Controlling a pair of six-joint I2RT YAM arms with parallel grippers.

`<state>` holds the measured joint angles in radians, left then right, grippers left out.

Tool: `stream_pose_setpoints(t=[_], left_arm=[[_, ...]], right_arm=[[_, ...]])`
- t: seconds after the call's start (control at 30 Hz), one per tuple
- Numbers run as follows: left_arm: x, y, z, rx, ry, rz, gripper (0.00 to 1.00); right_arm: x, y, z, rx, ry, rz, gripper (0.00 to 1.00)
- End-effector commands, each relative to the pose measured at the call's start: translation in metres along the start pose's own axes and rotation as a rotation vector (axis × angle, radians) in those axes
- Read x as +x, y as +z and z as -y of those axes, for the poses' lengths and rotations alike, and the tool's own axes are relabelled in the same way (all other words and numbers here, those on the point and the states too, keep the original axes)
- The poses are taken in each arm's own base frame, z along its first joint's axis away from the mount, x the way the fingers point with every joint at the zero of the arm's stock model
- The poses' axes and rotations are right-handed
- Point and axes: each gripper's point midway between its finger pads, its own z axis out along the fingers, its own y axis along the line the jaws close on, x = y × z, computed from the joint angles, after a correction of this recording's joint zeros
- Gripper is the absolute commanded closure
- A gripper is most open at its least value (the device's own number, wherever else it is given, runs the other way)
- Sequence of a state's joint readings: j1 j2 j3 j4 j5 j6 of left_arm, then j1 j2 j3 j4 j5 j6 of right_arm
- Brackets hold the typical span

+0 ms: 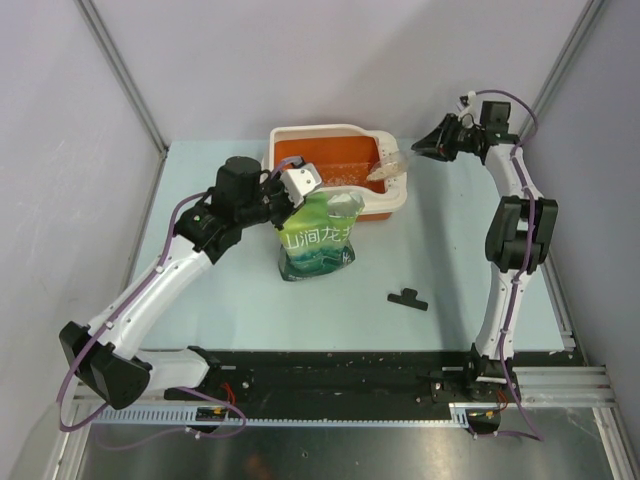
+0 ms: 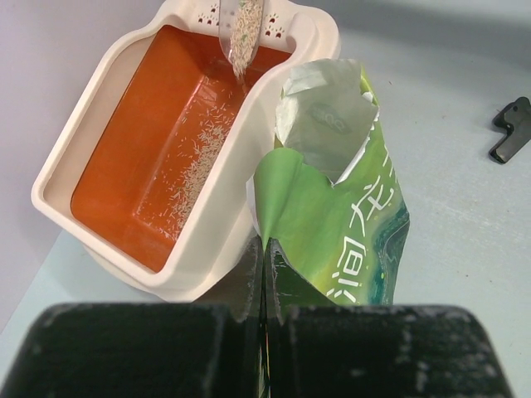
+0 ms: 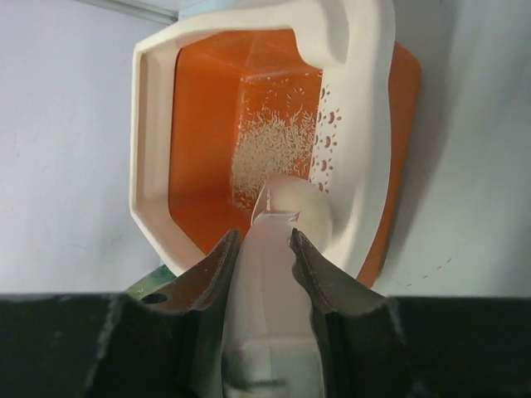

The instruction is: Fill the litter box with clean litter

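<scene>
The litter box (image 1: 315, 130) stands at the back of the table, orange inside with a cream rim (image 2: 224, 224). Pale litter (image 2: 203, 153) lies scattered on its floor, with a denser patch (image 3: 270, 153) beside the perforated end (image 3: 328, 141). My right gripper (image 3: 264, 238) is shut on the handle of a translucent scoop (image 3: 274, 265). The scoop (image 1: 388, 165) tilts over that end, and grains run from the scoop (image 2: 242, 33) into the box. My left gripper (image 2: 264, 242) is shut on the torn top edge of the green pouch (image 2: 348, 224), which stands open against the box's near wall.
A small black clip (image 1: 407, 298) lies on the table right of the pouch (image 1: 320, 240); the clip (image 2: 512, 128) also shows in the left wrist view. Grey walls close in the table on three sides.
</scene>
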<state>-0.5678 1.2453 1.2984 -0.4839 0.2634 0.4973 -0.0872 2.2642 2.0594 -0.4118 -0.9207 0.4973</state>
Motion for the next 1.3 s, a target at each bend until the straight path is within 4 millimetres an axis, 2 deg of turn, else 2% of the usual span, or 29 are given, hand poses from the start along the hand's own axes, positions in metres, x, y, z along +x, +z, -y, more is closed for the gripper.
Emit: stream_pose_setpoints(t=[0.0, 0.17, 0.33, 0.4, 0.43, 0.47, 0.5, 0.53, 0.57, 0.6, 0.63, 0.67, 0.73, 0.8, 0.83, 0.9, 0.93, 0.97, 1.03, 1.07, 1.13, 1.17, 1.2, 1.27], left_arm=[[-0.039, -0.015, -0.012, -0.033, 0.045, 0.127, 1.00], [-0.038, -0.019, -0.005, -0.012, 0.047, 0.140, 1.00], [-0.040, -0.022, -0.002, 0.001, 0.050, 0.155, 1.00], [-0.044, -0.023, 0.000, 0.015, 0.053, 0.167, 1.00], [-0.045, -0.022, 0.000, 0.017, 0.054, 0.170, 1.00], [-0.046, -0.022, 0.000, 0.017, 0.055, 0.171, 1.00], [-0.050, -0.024, 0.000, 0.016, 0.059, 0.180, 1.00], [-0.049, -0.024, 0.000, 0.016, 0.060, 0.178, 1.00], [-0.050, -0.025, 0.000, 0.016, 0.061, 0.182, 1.00], [-0.051, -0.026, 0.002, 0.019, 0.062, 0.185, 1.00], [-0.051, -0.027, 0.001, 0.018, 0.063, 0.188, 1.00], [-0.051, -0.026, 0.002, 0.020, 0.063, 0.187, 1.00], [-0.052, -0.027, 0.003, 0.023, 0.066, 0.192, 1.00], [-0.054, -0.028, 0.002, 0.023, 0.068, 0.196, 1.00], [-0.054, -0.028, 0.003, 0.025, 0.068, 0.196, 1.00], [-0.055, -0.029, 0.003, 0.027, 0.073, 0.201, 1.00], [-0.054, -0.029, 0.004, 0.029, 0.074, 0.201, 1.00], [-0.053, -0.028, 0.005, 0.034, 0.073, 0.198, 1.00], [-0.053, -0.027, 0.005, 0.038, 0.076, 0.199, 1.00], [-0.051, -0.025, 0.006, 0.043, 0.077, 0.196, 1.00], [-0.051, -0.024, 0.008, 0.055, 0.077, 0.197, 1.00], [-0.051, -0.022, 0.007, 0.055, 0.076, 0.197, 1.00], [-0.052, -0.023, 0.007, 0.052, 0.080, 0.199, 1.00], [-0.052, -0.021, 0.005, 0.047, 0.079, 0.199, 1.00]], right_arm=[[-0.012, -0.026, -0.045, 0.047, -0.199, 0.051, 1.00], [-0.009, -0.033, -0.061, 0.081, -0.262, 0.059, 1.00], [-0.015, -0.033, -0.062, 0.131, -0.306, 0.073, 1.00], [-0.019, -0.024, -0.056, 0.159, -0.328, 0.080, 1.00], [-0.030, -0.023, -0.066, 0.157, -0.375, 0.106, 1.00], [-0.035, -0.019, -0.065, 0.163, -0.389, 0.115, 1.00], [-0.041, -0.010, -0.053, 0.191, -0.393, 0.122, 1.00], [-0.050, -0.004, -0.067, 0.181, -0.441, 0.150, 1.00], [-0.054, 0.002, -0.072, 0.181, -0.462, 0.163, 1.00], [-0.055, 0.014, -0.065, 0.195, -0.467, 0.166, 1.00], [-0.064, 0.015, -0.075, 0.184, -0.498, 0.200, 1.00], [-0.067, 0.018, -0.075, 0.201, -0.525, 0.217, 1.00], [-0.069, 0.021, -0.088, 0.193, -0.572, 0.238, 1.00], [-0.062, 0.023, -0.091, 0.190, -0.597, 0.223, 1.00], [-0.060, 0.017, -0.106, 0.177, -0.618, 0.231, 1.00], [-0.052, 0.012, -0.110, 0.175, -0.623, 0.213, 1.00], [-0.054, -0.004, -0.131, 0.157, -0.648, 0.240, 1.00], [-0.049, -0.008, -0.134, 0.147, -0.643, 0.229, 1.00], [-0.044, -0.024, -0.155, 0.112, -0.660, 0.237, 1.00], [-0.037, -0.042, -0.183, 0.045, -0.692, 0.235, 1.00], [-0.011, -0.052, -0.192, -0.027, -0.673, 0.158, 1.00], [0.001, -0.071, -0.216, -0.082, -0.693, 0.149, 1.00], [0.015, -0.071, -0.206, -0.076, -0.655, 0.113, 1.00], [0.028, -0.085, -0.220, -0.112, -0.641, 0.115, 1.00]])
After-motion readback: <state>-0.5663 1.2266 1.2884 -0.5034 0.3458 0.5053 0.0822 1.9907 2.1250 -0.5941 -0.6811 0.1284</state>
